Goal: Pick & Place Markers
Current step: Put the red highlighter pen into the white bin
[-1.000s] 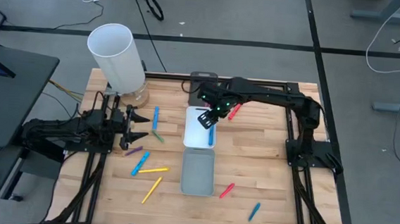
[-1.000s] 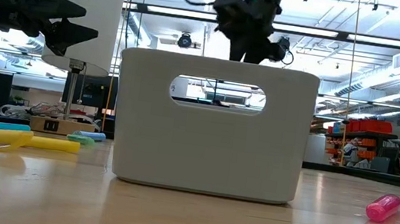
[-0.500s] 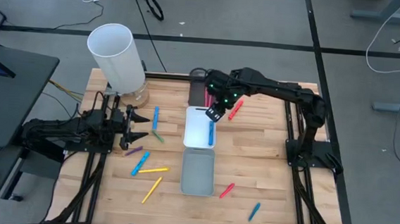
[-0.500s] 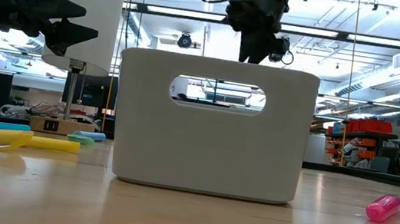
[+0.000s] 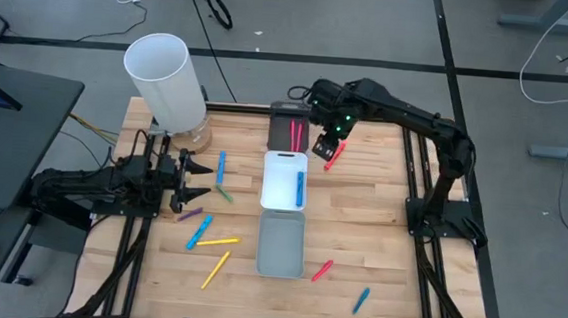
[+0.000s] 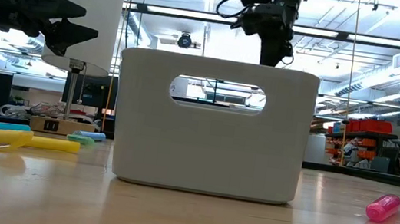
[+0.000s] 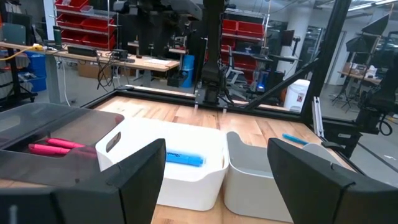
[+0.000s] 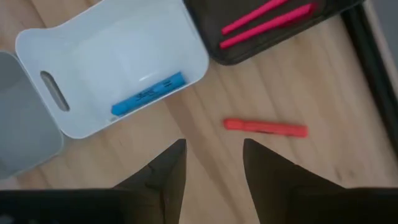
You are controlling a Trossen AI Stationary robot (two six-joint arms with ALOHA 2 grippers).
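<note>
The right gripper (image 5: pixel 327 148) hangs in the air over the far part of the light wooden table (image 5: pixel 377 256), just past the corner of the white rectangular plastic tray (image 5: pixel 283 182) and above a red marker (image 8: pixel 265 127) that lies on the bare wood beside the trays; its two dark fingers (image 8: pixel 163 174) stand partly apart with nothing between them. A blue marker (image 8: pixel 148 94) lies inside the white tray, and two more red markers (image 8: pixel 267 19) rest side by side in the black tray (image 5: pixel 288 132) at the far edge. The grey tray (image 5: pixel 281 241) sits end to end with the white one, nearer the front. The left gripper (image 5: pixel 199 176) waits at the table's left side — fingers spread wide, empty — just beside the tall white cylinder (image 5: pixel 165 82). Near it lie a blue marker (image 5: pixel 221 167), a green one (image 5: pixel 224 193), a purple one (image 5: pixel 191 215), another blue one (image 5: pixel 199 233) and two yellow ones (image 5: pixel 217 242). On the front right — well apart from the arms — lie a red marker (image 5: pixel 322 271) and a blue marker (image 5: pixel 361 301).
</note>
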